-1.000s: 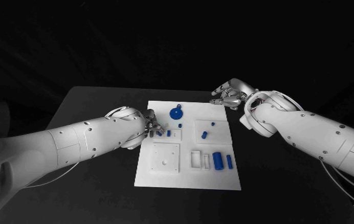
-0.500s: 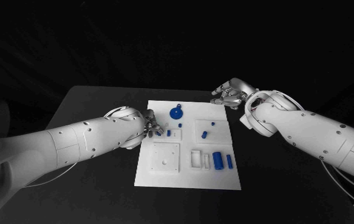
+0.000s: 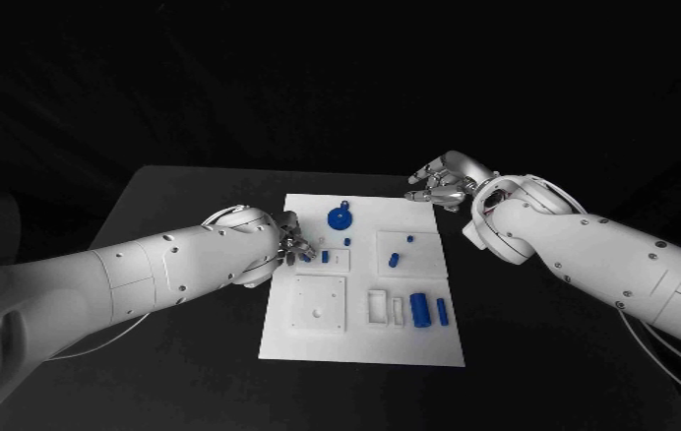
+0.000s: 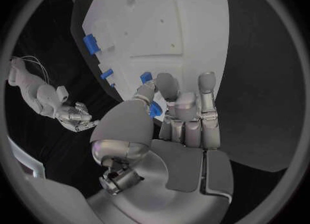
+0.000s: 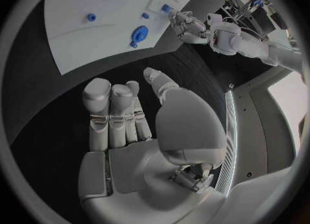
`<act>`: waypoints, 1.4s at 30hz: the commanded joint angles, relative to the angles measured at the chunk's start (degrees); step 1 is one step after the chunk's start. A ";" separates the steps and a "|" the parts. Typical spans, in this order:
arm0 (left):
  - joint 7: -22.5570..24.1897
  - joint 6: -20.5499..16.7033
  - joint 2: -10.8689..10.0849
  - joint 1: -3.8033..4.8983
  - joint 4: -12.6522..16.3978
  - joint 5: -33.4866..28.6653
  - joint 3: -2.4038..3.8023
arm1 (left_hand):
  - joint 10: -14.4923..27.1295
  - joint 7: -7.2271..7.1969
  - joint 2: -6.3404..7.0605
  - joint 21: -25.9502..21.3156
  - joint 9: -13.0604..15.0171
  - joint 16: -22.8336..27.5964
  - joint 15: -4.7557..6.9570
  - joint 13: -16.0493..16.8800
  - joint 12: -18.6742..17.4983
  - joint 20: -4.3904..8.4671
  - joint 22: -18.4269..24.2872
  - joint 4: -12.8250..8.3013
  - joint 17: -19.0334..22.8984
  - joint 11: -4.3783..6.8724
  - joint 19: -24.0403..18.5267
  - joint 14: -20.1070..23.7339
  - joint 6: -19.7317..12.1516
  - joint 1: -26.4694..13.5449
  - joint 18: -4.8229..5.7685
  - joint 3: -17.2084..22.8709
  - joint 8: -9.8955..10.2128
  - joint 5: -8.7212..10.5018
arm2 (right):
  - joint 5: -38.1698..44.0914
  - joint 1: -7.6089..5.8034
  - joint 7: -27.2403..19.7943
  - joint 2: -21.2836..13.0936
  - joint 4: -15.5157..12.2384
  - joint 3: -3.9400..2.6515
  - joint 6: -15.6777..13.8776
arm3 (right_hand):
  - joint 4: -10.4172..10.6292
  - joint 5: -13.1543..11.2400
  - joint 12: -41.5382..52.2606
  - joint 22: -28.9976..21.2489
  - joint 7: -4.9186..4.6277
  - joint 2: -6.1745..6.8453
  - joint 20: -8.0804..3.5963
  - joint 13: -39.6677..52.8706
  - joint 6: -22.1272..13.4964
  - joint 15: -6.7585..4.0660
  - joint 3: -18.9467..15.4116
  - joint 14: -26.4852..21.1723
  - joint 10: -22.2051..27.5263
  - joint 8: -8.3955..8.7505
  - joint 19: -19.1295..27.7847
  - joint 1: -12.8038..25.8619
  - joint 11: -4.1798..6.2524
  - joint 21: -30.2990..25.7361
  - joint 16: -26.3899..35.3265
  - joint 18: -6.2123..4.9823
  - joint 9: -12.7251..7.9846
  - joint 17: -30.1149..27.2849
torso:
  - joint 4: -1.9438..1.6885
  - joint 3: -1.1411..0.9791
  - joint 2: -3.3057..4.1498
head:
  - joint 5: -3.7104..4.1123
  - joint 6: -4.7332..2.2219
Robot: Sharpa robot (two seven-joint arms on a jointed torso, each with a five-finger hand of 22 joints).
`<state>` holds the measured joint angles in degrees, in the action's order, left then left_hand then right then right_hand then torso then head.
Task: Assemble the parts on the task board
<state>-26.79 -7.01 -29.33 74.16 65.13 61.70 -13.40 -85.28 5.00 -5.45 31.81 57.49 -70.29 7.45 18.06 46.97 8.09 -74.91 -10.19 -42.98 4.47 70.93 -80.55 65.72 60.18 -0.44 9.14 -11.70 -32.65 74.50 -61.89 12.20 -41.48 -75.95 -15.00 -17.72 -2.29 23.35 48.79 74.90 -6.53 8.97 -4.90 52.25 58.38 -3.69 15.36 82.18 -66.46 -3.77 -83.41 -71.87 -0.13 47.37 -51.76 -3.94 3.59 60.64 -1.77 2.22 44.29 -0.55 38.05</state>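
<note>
The white task board [image 3: 362, 347] lies mid-table. My left hand [image 3: 289, 244] hovers at its left edge with the fingers curled, and thumb and finger pinch a small blue part [image 4: 155, 110]. Just beyond the fingertips, a blue peg [image 3: 325, 255] stands on the board. Farther back sit a blue round disc [image 3: 340, 218] and two small pegs [image 3: 392, 257]. A large blue cylinder [image 3: 419, 310] and a thinner one [image 3: 442, 311] lie near the right edge. My right hand [image 3: 444, 183] hangs over the black table off the board's far right corner, its fingers [image 5: 113, 113] stretched out and holding nothing.
A raised white block [image 3: 320, 303] and two narrow slots [image 3: 376, 305] occupy the board's near half. Black table [image 3: 185, 205] surrounds the board on all sides. In the right wrist view the board [image 5: 97, 38] and disc [image 5: 139, 32] lie ahead of the fingers.
</note>
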 commanded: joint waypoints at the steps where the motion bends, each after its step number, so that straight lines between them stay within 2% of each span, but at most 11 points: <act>1: -0.45 2.25 0.17 -0.37 0.07 -0.91 -0.21 | -1.39 -8.96 0.89 -0.30 0.22 0.02 0.17 -0.17 0.29 -0.46 -0.99 1.88 0.01 1.57 0.19 -0.25 11.21 0.15 -0.97 -1.47 -0.09 1.08 | 0.11 0.01 -0.46 -0.02 -0.08 -0.02 0.62 | -0.02 0.20 -0.03 5.90 0.11 0.13 -0.13 -0.05 0.39 -0.32 0.44 0.20 0.00 0.22 -0.41 0.66 0.24 -0.34 0.19 -0.51 0.01 -0.05 | -0.01 -0.06 0.00 | 0.02 -0.03; 9: -0.39 2.29 0.19 -0.37 -0.16 -1.22 -0.21 | -1.36 -9.05 2.22 -0.69 0.33 0.09 0.19 -0.40 0.37 -0.41 -1.03 5.20 0.03 1.61 0.37 -0.22 11.34 1.16 -0.85 -3.66 0.12 2.88 | 0.11 0.01 -0.46 -0.03 -0.08 -0.02 0.69 | -0.06 0.23 -0.06 5.89 0.09 0.13 -0.13 -0.07 0.40 -0.32 0.47 0.18 0.01 0.22 -0.40 0.62 0.24 -0.43 0.27 -0.51 0.01 -0.11 | -0.04 -0.02 0.01 | 0.08 0.02; 18: -0.30 2.17 0.25 -0.38 -0.35 -1.31 -0.21 | -1.38 -9.10 2.77 -0.81 0.41 0.12 0.23 -0.44 0.42 -0.40 -1.04 7.00 0.04 1.64 0.42 -0.23 11.44 1.02 -0.80 -5.15 0.13 5.29 | 0.11 0.01 -0.48 0.01 -0.02 -0.02 0.76 | -0.06 0.23 -0.06 5.89 0.09 0.13 -0.13 -0.07 0.40 -0.32 0.47 0.18 0.01 0.22 -0.40 0.62 0.24 -0.43 0.27 -0.51 0.01 -0.11 | -0.02 0.00 0.00 | 0.05 0.01; 22: -0.35 1.99 0.23 -0.38 -0.53 -1.32 -0.21 | -1.38 -9.12 2.74 -0.85 0.51 0.16 0.24 -0.47 0.43 -0.38 -1.04 7.77 0.09 1.64 0.44 -0.22 11.52 1.23 -0.77 -5.90 0.08 7.46 | 0.10 0.01 -0.48 0.01 0.01 -0.02 0.78 | -0.06 0.23 -0.06 5.89 0.09 0.13 -0.13 -0.07 0.40 -0.32 0.47 0.18 0.01 0.22 -0.40 0.62 0.24 -0.43 0.27 -0.51 0.01 -0.11 | -0.04 0.02 0.02 | 0.06 0.00; 24: -0.36 1.87 0.19 -0.38 -0.61 -1.33 -0.21 | -1.39 -9.13 2.89 -0.88 0.58 0.22 0.24 -0.49 0.42 -0.40 -1.04 8.55 0.17 1.65 0.46 -0.19 11.64 0.86 -0.79 -6.79 0.01 10.95 | 0.10 0.01 -0.48 0.02 0.01 -0.02 0.78 | -0.06 0.23 -0.06 5.89 0.09 0.13 -0.13 -0.07 0.40 -0.32 0.47 0.18 0.01 0.22 -0.40 0.62 0.24 -0.43 0.27 -0.51 0.01 -0.11 | -0.04 0.01 -0.01 | 0.03 -0.01; 27: -0.33 1.73 0.09 -0.38 -0.67 -1.32 -0.20 | -1.39 -9.17 3.06 -0.92 0.68 0.22 0.25 -0.53 0.45 -0.40 -1.05 9.46 0.17 1.65 0.51 -0.22 11.67 1.28 -0.81 -7.87 0.00 11.73 | 0.10 0.01 -0.49 0.03 0.03 -0.02 0.77 | -0.06 0.23 -0.06 5.89 0.09 0.13 -0.13 -0.07 0.40 -0.32 0.47 0.18 0.01 0.22 -0.40 0.62 0.24 -0.43 0.27 -0.51 0.01 -0.11 | -0.01 0.01 -0.01 | 0.02 -0.03; 28: -0.29 1.65 0.03 -0.39 -0.69 -1.32 -0.20 | -1.38 -9.16 3.43 -0.93 0.71 0.21 0.24 -0.54 0.45 -0.39 -1.05 9.82 0.15 1.64 0.50 -0.22 11.73 0.97 -0.79 -8.34 -0.03 12.67 | 0.10 0.02 -0.50 0.04 0.05 -0.02 0.76 | -0.06 0.23 -0.06 5.89 0.09 0.13 -0.13 -0.07 0.40 -0.32 0.47 0.18 0.01 0.22 -0.40 0.62 0.24 -0.43 0.27 -0.51 0.01 -0.11 | 0.01 0.01 -0.01 | 0.03 -0.02; 31: -0.23 1.47 -0.12 -0.39 -0.69 -1.32 -0.20 | -1.39 -9.17 4.06 -0.98 0.80 0.20 0.26 -0.57 0.48 -0.36 -1.04 10.85 0.13 1.65 0.53 -0.21 11.80 1.13 -0.74 -9.06 -0.04 13.32 | 0.10 0.02 -0.51 0.04 0.08 -0.02 0.76 | -0.04 0.23 -0.07 5.91 0.09 0.08 -0.13 -0.08 0.37 -0.32 0.42 0.20 -0.02 0.23 -0.42 0.73 0.24 -0.36 0.25 -0.49 0.00 -0.09 | 0.02 0.01 -0.01 | 0.03 -0.01; 33: -0.17 1.34 -0.27 -0.39 -0.67 -1.30 -0.19 | -1.39 -9.16 4.76 -1.00 0.85 0.22 0.26 -0.57 0.51 -0.35 -1.05 11.41 0.17 1.65 0.53 -0.18 11.91 0.68 -0.73 -9.44 -0.09 15.15 | 0.10 0.03 -0.52 0.05 0.10 -0.02 0.75 | -0.04 0.23 -0.07 5.91 0.09 0.08 -0.13 -0.08 0.37 -0.32 0.42 0.20 -0.02 0.23 -0.42 0.73 0.24 -0.36 0.25 -0.49 0.00 -0.09 | 0.03 0.01 -0.02 | 0.05 0.00; 36: 0.02 1.23 -0.53 -0.39 -0.52 -1.30 -0.19 | -1.39 -9.15 5.71 -1.05 0.92 0.28 0.23 -0.64 0.48 -0.32 -1.06 12.53 0.24 1.63 0.53 -0.14 11.96 0.98 -0.73 -8.81 -0.05 15.47 | 0.10 0.04 -0.54 0.06 0.12 -0.02 0.74 | -0.04 0.23 -0.07 5.91 0.09 0.08 -0.13 -0.08 0.37 -0.32 0.42 0.20 -0.02 0.23 -0.42 0.73 0.24 -0.36 0.25 -0.49 0.00 -0.09 | 0.01 0.00 -0.01 | 0.07 -0.02; 42: 0.81 0.46 -1.50 -0.39 0.58 -2.63 -0.13 | -1.41 -8.94 10.62 -1.46 0.84 1.33 0.34 -1.14 -0.09 -0.06 -0.99 16.83 1.80 1.54 0.39 0.40 11.62 1.51 -0.47 -6.00 0.21 17.04 | 0.10 0.08 -0.58 0.07 0.19 -0.02 0.72 | -0.04 0.23 -0.07 5.91 0.09 0.08 -0.13 -0.08 0.37 -0.32 0.42 0.20 -0.02 0.23 -0.42 0.73 0.24 -0.36 0.25 -0.49 0.00 -0.09 | 0.00 0.02 0.00 | 0.20 -0.02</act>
<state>-26.90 -6.11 -30.81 73.79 65.38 60.36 -13.56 -83.92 -4.23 4.65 30.65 58.38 -69.18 7.59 17.02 47.23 7.88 -74.94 6.16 -41.48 5.84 71.14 -80.43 77.38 61.74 -0.45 2.93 -11.80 -15.79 74.48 -61.84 12.16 -41.44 -75.76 -15.00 -17.64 -2.45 23.31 48.79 74.94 -6.53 9.20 -4.90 52.25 58.38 -3.69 15.52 82.18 -66.46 -3.77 -83.41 -71.64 -0.13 47.15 -51.76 -3.94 3.58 60.58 -1.76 2.22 44.29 -0.41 38.02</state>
